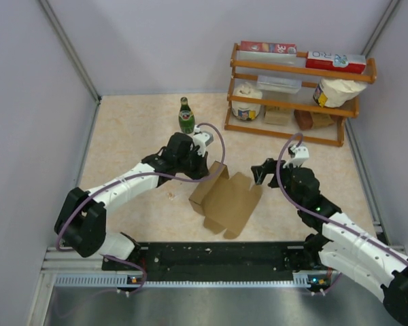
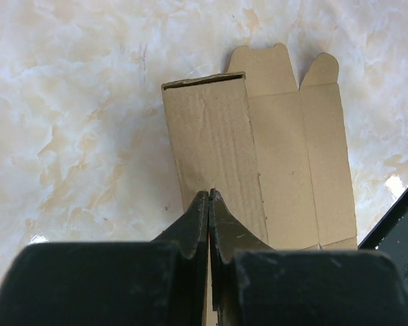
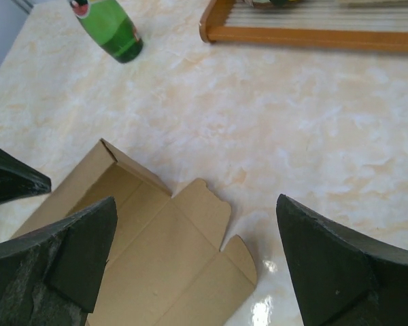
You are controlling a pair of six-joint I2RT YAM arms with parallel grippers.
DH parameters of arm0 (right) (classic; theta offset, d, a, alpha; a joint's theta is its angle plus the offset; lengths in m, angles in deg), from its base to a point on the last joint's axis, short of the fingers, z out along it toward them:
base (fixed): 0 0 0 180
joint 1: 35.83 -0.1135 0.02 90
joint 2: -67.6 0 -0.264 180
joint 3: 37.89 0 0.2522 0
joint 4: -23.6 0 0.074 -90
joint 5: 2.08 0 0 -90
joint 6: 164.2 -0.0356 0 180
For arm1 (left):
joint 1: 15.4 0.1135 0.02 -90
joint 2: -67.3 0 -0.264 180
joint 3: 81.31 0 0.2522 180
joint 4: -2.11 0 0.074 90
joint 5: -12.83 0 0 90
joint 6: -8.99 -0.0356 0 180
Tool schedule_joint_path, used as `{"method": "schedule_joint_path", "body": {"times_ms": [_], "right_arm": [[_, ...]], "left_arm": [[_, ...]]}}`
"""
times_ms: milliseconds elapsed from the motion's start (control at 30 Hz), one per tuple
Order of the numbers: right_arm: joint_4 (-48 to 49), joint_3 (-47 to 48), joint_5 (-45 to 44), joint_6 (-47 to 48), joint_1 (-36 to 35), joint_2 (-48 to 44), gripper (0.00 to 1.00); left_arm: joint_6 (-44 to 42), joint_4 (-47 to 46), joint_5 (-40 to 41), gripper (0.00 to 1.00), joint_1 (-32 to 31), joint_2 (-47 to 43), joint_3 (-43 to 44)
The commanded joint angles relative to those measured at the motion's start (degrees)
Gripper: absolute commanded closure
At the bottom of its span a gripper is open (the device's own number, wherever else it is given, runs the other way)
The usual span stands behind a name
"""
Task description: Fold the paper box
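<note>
paper box [image 1: 228, 197], plain brown corrugated cardboard, is lying half-formed mid-table on the beige marble-look table [image 1: 122, 142], between the two arms
- one long panel on the box's left side is standing up as a wall; the remaining panels are lying flat, with the rounded tuck flaps [image 3: 204, 204] at the end facing the right arm
- left gripper [image 2: 209, 198] is being held fully clenched, tips over the raised panel; whether cardboard is being touched or pinched cannot be told. Judged: it is being used as a stop, so the sheet is not pushed sideways while the other side is worked
- right gripper [image 3: 196, 204] is being held spread wide with nothing in it, hovering over the flat flap end. Judged: it is being lined up to lift the flat panels toward the wall
- fold judged as early: only one wall is up, no flaps tucked
- risk: the light sheet being skated across the smooth top if only one side is pinned
- green glass bottle [image 1: 185, 117] and wooden rack [image 1: 296, 71] are well apart at the far side, not being used
</note>
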Motion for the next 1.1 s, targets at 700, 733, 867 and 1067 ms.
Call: {"method": "schedule_joint_path", "body": {"times_ms": [700, 733, 867, 1067], "right_arm": [[-19.5, 2.4, -8.1, -5.9, 1.3, -8.2, 0.14], [-19.8, 3.0, -7.7, -5.9, 1.3, -8.4, 0.14], [-21.9, 5.5, -6.2, -6.4, 2.7, -9.7, 0.14], [-25.0, 8.6, -3.5, -8.8, 6.3, -11.7, 0.14]], "left_arm": [[-0.1, 10.4, 34.0, 0.44, -20.8, 1.1, 9.3], [-0.1, 11.0, 35.2, 0.42, -21.4, 2.2, 10.0], [-1.0, 14.1, 39.5, 0.32, -23.1, 7.3, 13.3], [-2.2, 16.4, 45.3, 0.28, -24.2, 11.4, 16.6]]}}
